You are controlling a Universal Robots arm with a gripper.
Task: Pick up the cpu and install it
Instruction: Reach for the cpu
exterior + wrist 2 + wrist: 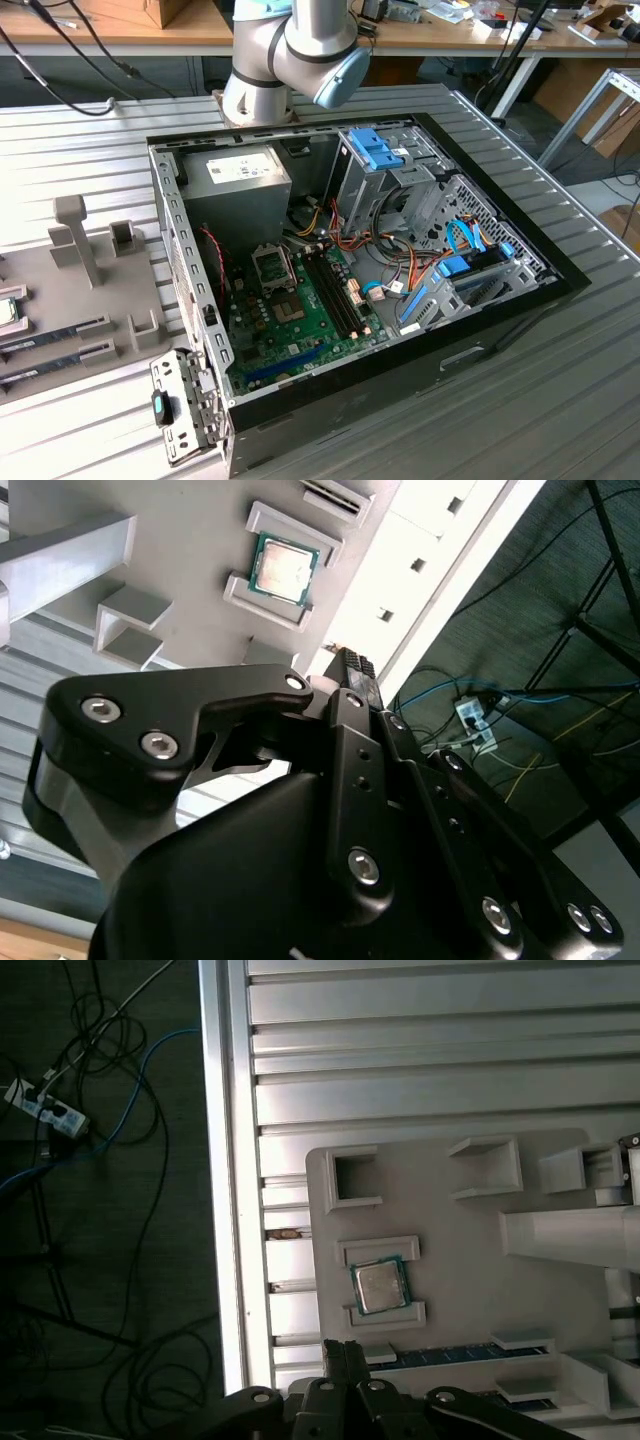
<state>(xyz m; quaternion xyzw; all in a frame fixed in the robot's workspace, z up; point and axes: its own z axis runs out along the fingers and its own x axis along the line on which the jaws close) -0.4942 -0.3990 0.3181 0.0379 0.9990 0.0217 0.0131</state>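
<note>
Table: I see a grey metal table with long ridges [560,400].
Computer: a big black open computer box [400,390] sits on it.
Inside: a green board [300,325] and a grey metal box [240,175].
Tray: a flat grey plastic tray with little walls [470,1260] lies on the table.
Sticks: long thin blue-and-black sticks [450,1355] rest in the tray's slots.
Floor: thin dark and blue cables [110,1020] and a white plug strip [40,1110].

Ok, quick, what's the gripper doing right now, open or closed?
Gripper: closed, jaws together on nothing; the cpu lies apart from it in its grey holder.
</note>
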